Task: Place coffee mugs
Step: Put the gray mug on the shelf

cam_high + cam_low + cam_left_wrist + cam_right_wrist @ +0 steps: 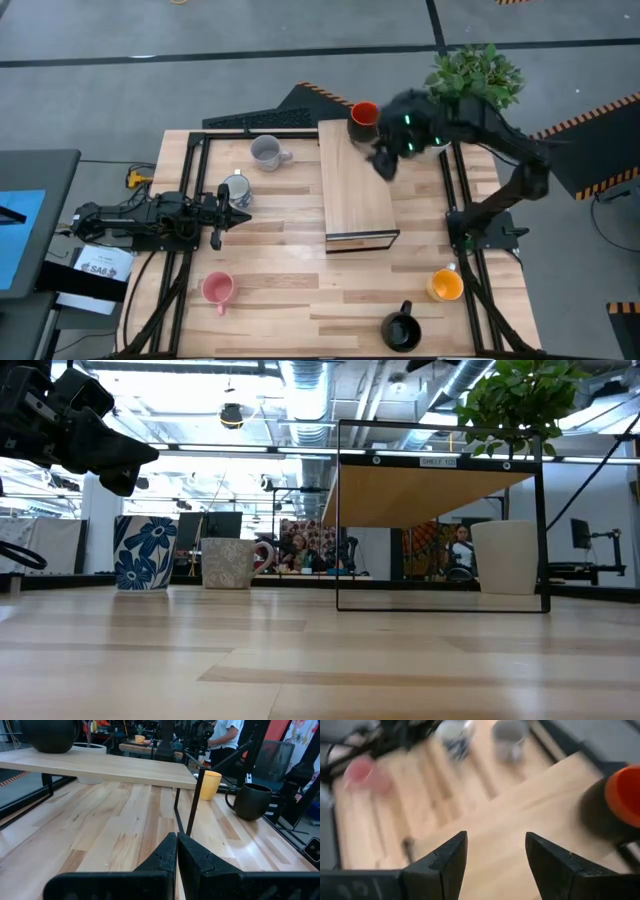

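— Where's the right gripper (385, 160) now?

— Up over the far end of the wooden shelf (355, 185), just beside the red-orange mug (363, 115) that stands on the shelf's far corner. Its fingers (447, 857) are spread apart with nothing between them.

— And the left one?

— The left gripper (222, 205) lies low at the left side of the table (290, 290), fingers pressed together, holding nothing. The blue-and-white mug (238, 190) stands just beside it.

— The other mugs?

— All on the table top. The pale grey mug (266, 152) is at the far left, beyond the blue-and-white one. The pink mug (218, 289) is near left. The glossy black mug (402, 328) sits at the near edge, right of centre, and the yellow-orange mug (446, 285) is further right, just beyond it.

— And the plant?

— The potted plant (475, 75) stands at the far right corner, behind the right arm.
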Robot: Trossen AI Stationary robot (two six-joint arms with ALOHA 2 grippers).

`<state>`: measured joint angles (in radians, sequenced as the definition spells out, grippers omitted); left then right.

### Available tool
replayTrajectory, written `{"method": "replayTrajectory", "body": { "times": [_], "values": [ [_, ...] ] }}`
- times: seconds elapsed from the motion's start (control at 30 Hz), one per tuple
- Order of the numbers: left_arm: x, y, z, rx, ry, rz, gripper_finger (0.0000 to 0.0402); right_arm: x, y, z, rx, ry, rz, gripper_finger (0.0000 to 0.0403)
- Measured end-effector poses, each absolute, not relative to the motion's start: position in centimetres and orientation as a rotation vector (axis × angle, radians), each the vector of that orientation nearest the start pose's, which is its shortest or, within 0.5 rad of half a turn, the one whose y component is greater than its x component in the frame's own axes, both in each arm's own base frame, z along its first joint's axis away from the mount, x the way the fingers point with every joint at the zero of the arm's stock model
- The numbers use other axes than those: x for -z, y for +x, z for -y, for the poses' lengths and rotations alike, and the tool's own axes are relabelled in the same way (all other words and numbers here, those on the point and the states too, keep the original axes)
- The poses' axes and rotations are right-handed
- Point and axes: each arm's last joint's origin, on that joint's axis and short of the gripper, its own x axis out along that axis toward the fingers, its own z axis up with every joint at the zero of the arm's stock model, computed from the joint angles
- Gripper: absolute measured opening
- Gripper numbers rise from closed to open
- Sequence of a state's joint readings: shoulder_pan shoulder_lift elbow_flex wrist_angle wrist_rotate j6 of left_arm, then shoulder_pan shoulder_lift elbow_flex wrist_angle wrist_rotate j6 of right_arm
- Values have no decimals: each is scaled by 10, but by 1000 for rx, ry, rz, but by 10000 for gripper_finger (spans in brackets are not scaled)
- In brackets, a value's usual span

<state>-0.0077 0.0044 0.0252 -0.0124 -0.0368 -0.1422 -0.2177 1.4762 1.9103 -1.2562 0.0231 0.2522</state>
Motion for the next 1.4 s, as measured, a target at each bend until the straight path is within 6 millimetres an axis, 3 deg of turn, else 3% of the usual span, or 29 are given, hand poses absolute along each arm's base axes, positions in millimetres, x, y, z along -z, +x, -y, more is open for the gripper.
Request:
{"method": "replayTrajectory", "body": {
  "times": [0.3, 0.5, 0.67, 0.9, 1.4],
  "values": [
    [-170, 96, 0, -29, -143, 10, 0, -392, 207, 1, 290, 456, -783, 227],
    [-171, 96, 0, -29, -142, 10, 0, -358, 164, -19, 283, 567, -638, 227],
    [-171, 96, 0, -29, -143, 10, 0, -341, 142, -27, 227, 590, -478, 227],
    [-171, 96, 0, -28, -143, 10, 0, -328, 137, -28, 190, 488, -305, 227],
    [-172, 96, -2, -101, -138, 31, 0, -338, 164, -23, 204, 465, -113, 227]
  ]
}}
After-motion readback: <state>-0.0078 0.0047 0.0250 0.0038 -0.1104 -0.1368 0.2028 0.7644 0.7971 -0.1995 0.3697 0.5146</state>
